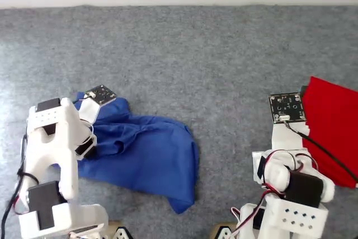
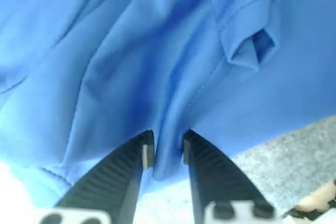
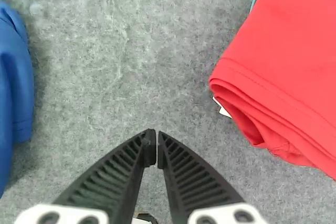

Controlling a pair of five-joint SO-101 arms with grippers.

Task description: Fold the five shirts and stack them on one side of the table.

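I saw the creased, unfolded blue cloth shirt (image 1: pixel 145 149) lying on the left of the grey felt surface (image 1: pixel 212 65), one fold between my left gripper (image 2: pixel 164 153) fingers (image 2: pixel 128 169), while my right gripper (image 3: pixel 156 148) fingers (image 3: pixel 131 166) sat pressed together beside the folded red shirt (image 1: pixel 333 132).

The crumpled shirt (image 1: pixel 145 149) lies left, folded shirt (image 1: pixel 333 132) right.

Blue shirt (image 1: pixel 145 149) crumpled (left side); red shirt (image 1: pixel 333 121) folded, right edge

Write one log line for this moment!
left tool: closing on blue shirt | right tool: shut, empty, above table | red shirt: folded beside right arm
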